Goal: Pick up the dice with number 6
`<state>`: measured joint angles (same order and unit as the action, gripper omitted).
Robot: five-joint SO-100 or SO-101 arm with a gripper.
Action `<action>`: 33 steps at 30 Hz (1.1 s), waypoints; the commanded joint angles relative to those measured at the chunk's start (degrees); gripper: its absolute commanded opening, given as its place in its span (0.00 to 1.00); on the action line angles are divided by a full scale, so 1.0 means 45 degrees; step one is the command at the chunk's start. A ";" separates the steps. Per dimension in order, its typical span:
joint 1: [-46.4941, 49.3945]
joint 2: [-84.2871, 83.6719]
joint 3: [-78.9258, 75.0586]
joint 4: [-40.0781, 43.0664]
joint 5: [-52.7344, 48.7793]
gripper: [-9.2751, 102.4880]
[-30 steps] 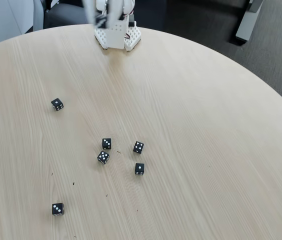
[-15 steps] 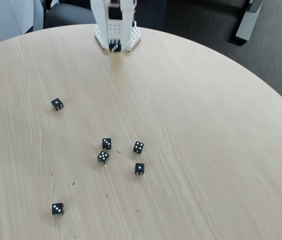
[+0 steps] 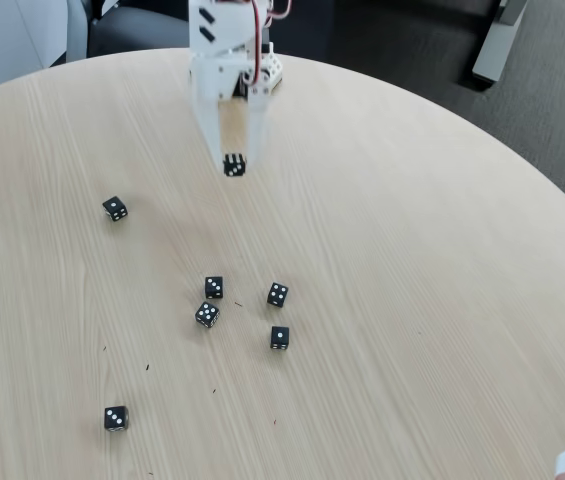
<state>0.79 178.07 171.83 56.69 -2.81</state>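
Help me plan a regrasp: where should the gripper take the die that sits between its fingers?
Grip the die with number 6 by two opposite side faces, coming from straight above. It is a small cube held above the table, and the gripper already seems to straddle it.

White arm [image 3: 224, 45] reaches down from the far edge of the table toward the camera, red wires showing near its top. Gripper [image 3: 234, 165] points downward, its two white fingers [image 3: 207, 130] spread slightly apart. A small black die [image 3: 234, 165] sits between the fingertips, held above the table.
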 commanded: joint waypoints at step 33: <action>0.0137 0.0059 0.0176 0.3145 0.1426 0.08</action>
<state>1.14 178.07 172.79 70.75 3.43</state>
